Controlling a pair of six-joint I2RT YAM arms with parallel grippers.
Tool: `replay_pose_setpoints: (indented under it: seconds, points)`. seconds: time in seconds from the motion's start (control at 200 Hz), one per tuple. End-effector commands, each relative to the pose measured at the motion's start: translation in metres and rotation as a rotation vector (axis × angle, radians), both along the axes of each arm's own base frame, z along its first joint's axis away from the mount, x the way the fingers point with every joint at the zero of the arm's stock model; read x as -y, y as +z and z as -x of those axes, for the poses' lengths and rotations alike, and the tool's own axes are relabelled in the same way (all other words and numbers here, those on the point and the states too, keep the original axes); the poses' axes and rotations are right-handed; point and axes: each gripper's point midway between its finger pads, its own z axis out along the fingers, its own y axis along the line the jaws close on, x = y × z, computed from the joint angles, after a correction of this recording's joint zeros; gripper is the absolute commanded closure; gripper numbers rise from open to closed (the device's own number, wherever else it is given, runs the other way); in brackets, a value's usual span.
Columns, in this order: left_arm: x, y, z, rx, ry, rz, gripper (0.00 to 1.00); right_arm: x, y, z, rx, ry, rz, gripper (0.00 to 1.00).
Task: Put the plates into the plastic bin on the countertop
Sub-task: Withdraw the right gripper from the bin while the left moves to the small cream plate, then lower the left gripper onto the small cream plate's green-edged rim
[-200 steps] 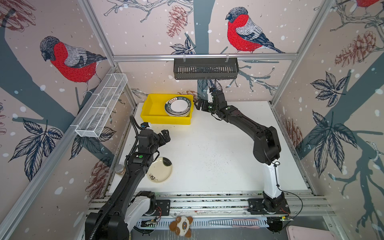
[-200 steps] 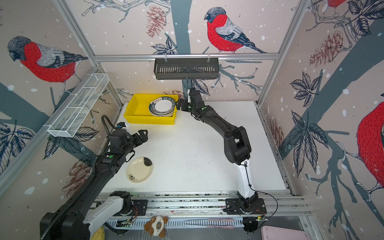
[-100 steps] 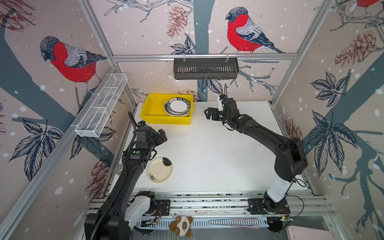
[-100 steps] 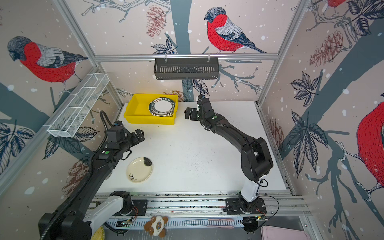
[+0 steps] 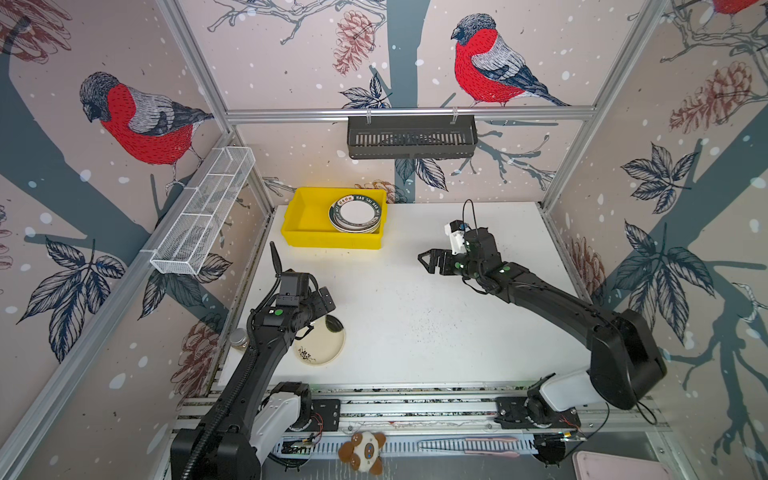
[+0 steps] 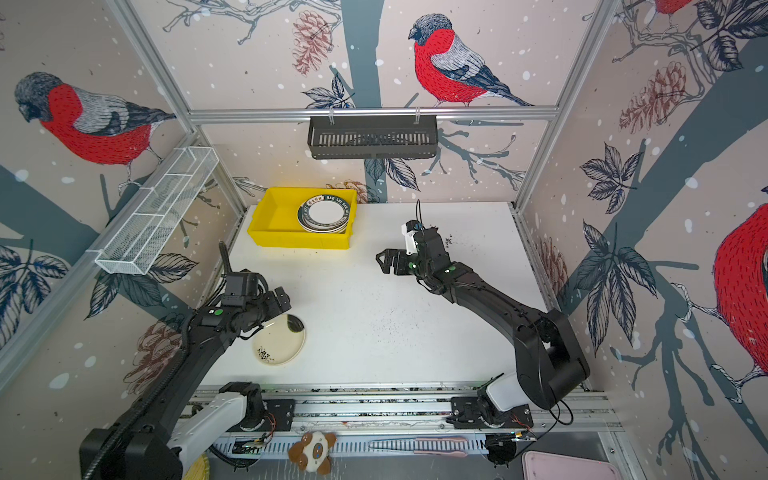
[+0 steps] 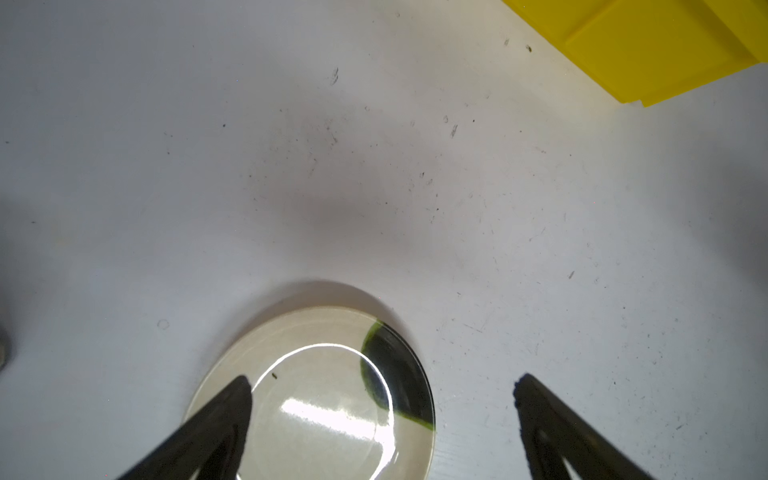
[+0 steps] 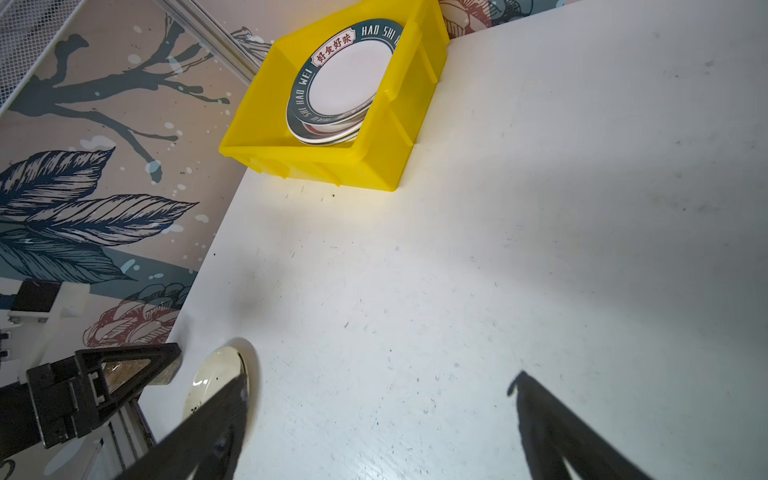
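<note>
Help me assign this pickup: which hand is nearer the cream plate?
Left. The left hand hovers open just above the cream plate's edge; the right hand is far across the countertop.

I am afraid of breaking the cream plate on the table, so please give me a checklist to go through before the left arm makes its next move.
1. The left tool is open and empty: ok.
2. It is lined up on the cream plate: cannot tell; one finger is over the plate, the other over bare countertop.
3. The right tool is out of the way: ok; open, empty, apart from the yellow bin.
4. Room in the bin: ok; the plate stack fills one half only.
5. Way from plate to bin: ok; nothing lies between.
</note>
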Motion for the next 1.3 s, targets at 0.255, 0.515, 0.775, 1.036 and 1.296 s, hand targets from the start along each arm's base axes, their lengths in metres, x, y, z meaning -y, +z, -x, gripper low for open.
replay_pose_setpoints:
  seconds: [0.255,0.515,0.775,1.036,1.296]
  points:
    - [0.022,-0.039,0.005,-0.028,0.018,0.166,0.02,0.005,0.015,0.005,0.063,0.008,-0.021,0.00]
    - [0.037,-0.041,0.002,0.013,-0.026,0.226,0.02,0.004,0.007,0.003,0.040,0.004,-0.023,0.00]
    - [0.057,-0.049,0.000,0.003,-0.072,0.244,0.02,0.003,0.000,0.004,0.018,0.006,-0.017,0.00]
    - [0.067,-0.055,-0.007,0.000,-0.099,0.250,0.02,0.010,0.000,0.006,0.019,-0.014,-0.002,0.00]
    - [0.081,-0.062,-0.012,-0.002,-0.135,0.277,0.02,0.016,-0.003,0.006,0.011,-0.035,0.002,0.00]
